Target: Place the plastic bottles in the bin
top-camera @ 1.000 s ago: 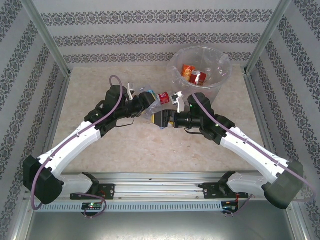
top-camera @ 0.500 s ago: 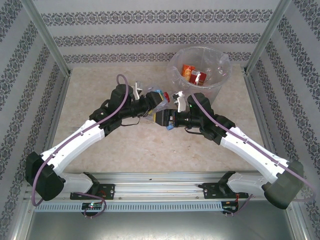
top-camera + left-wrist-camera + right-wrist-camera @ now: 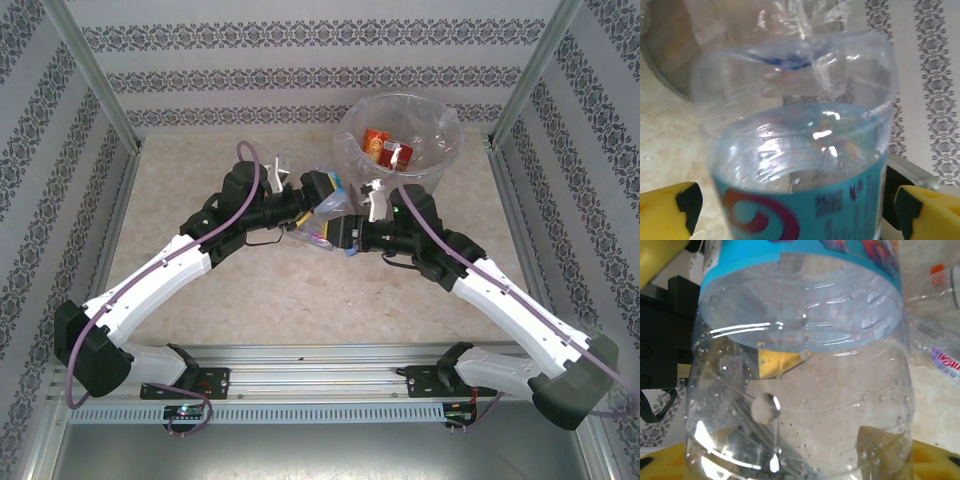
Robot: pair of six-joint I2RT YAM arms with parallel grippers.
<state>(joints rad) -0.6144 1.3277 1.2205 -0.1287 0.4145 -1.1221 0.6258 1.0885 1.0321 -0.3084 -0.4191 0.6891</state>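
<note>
Since a second ago: let go on the left, clamped on the right, both wrists nudged toward the bin (image 3: pixel 445 150). Left gripper (image 3: pixel 800 215) now wide open, yellow fingers (image 3: pixel 667 212) standing clear on either side of the bottle (image 3: pixel 800 150), not touching. Right gripper (image 3: pixel 795 465) closed on the same bottle's clear lower body, fingers (image 3: pixel 935 460) against its sides. Held between the two wrists, just beside the bin's near-left rim. Teal label (image 3: pixel 840 210) with a dark red swirl logo; small dark print next to it, too blurred to read. Droplets inside the clear plastic. Past it, other bottles (image 3: pixel 927 340) lying on the table (image 3: pixel 200 180): one orange cap, one label with pink lettering cut off at the edge. In the bin: crinkly clear bag liner (image 3: pixel 440 115), binned bottles (image 3: pixel 380 145) with red and orange labels.
</note>
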